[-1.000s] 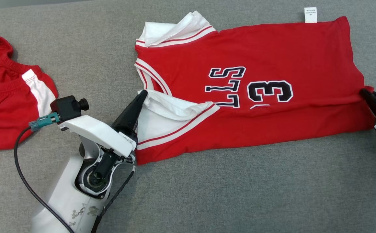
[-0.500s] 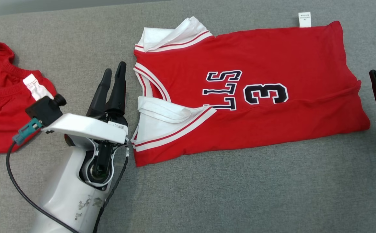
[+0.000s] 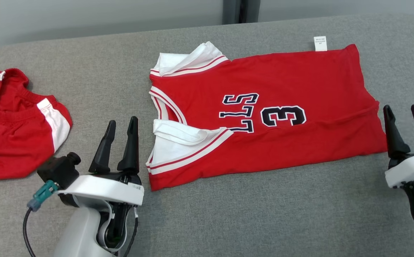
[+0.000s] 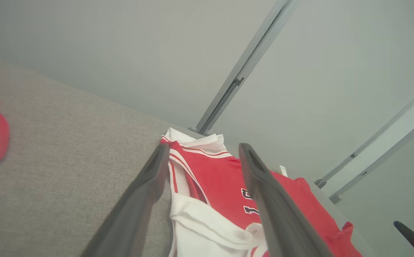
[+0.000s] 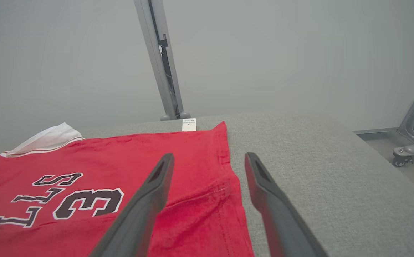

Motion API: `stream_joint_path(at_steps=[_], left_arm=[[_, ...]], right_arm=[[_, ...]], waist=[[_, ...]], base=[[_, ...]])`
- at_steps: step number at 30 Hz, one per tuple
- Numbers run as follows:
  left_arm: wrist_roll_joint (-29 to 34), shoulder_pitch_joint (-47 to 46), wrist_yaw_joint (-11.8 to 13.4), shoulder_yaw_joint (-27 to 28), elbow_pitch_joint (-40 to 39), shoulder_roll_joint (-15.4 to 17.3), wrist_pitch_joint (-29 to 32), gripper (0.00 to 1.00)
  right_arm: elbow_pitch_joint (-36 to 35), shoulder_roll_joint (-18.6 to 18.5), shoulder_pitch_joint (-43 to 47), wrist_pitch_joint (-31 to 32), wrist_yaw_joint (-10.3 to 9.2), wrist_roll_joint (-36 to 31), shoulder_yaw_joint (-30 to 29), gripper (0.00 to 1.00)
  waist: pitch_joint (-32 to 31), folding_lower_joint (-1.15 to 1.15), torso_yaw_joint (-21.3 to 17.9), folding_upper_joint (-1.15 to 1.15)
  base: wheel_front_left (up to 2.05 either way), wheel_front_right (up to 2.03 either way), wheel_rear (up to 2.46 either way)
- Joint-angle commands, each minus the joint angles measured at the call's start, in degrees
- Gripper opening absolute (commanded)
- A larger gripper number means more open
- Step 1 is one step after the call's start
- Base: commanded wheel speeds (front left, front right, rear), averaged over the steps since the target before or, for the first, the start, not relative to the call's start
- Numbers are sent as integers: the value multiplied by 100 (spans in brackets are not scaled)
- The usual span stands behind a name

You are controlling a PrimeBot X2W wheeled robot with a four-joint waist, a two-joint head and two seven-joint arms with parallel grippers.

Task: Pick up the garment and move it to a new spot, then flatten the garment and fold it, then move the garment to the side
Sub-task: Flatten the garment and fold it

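Note:
The garment (image 3: 264,114) is a red jersey with white trim and dark lettering. It lies flat across the grey surface, its near long edge folded over itself. My left gripper (image 3: 122,121) stands open just left of the jersey's white armhole, not touching it. The right gripper (image 3: 400,107) is open beside the hem corner at the right. Nothing is between either pair of fingers. In the left wrist view the open gripper (image 4: 204,146) frames the jersey's (image 4: 221,178) collar end. In the right wrist view the open gripper (image 5: 209,155) hovers over the hem of the jersey (image 5: 103,160).
Another red and white garment (image 3: 10,135) lies bunched at the far left. The grey padded surface (image 3: 228,214) stretches bare in front of the jersey. Its far edge meets a pale wall with a metal post (image 3: 235,10). A wheeled frame (image 5: 410,153) stands on the floor off the right end.
Both grippers have opened and let go of the jersey's ends, then drawn back toward me. The camera has tilted up, so the whole picture has shifted down.

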Motion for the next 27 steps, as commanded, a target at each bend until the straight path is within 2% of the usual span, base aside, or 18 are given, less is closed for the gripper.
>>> stream_joint_path(at_steps=[1, 5, 13, 18, 23, 27], left_arm=[[132, 67, -28, 50, -36, 28, -17, 100], [321, 369, 19, 39, -14, -18, -17, 100], [244, 625, 368, -626, 364, -17, -18, 100], [459, 434, 511, -1056, 923, -16, -18, 100], [477, 212, 881, -1076, 1398, -20, -19, 100], [400, 47, 1045, -1199, 1720, -19, 6, 100]], right_arm=[[-40, 28, 131, -44, -2, -100, -57, 100], [-183, 283, 454, -61, -2, -360, -364, 100], [-395, 640, 837, -62, -2, -649, -735, 100], [-412, 689, 863, -63, -1, -714, -804, 100], [-426, 712, 805, -63, -2, -743, -814, 100], [-390, 779, 805, -64, -1, -620, -850, 100]], waist=[[-64, 0, 21, 0], [-197, 0, 58, 0], [-355, 0, 53, 0], [-368, 0, 13, 0], [-338, 0, -71, 0], [-305, 0, -133, 0]], base=[[0, 0, 0], [0, 0, 0], [0, 0, 0], [0, 0, 0], [0, 0, 0], [0, 0, 0]])
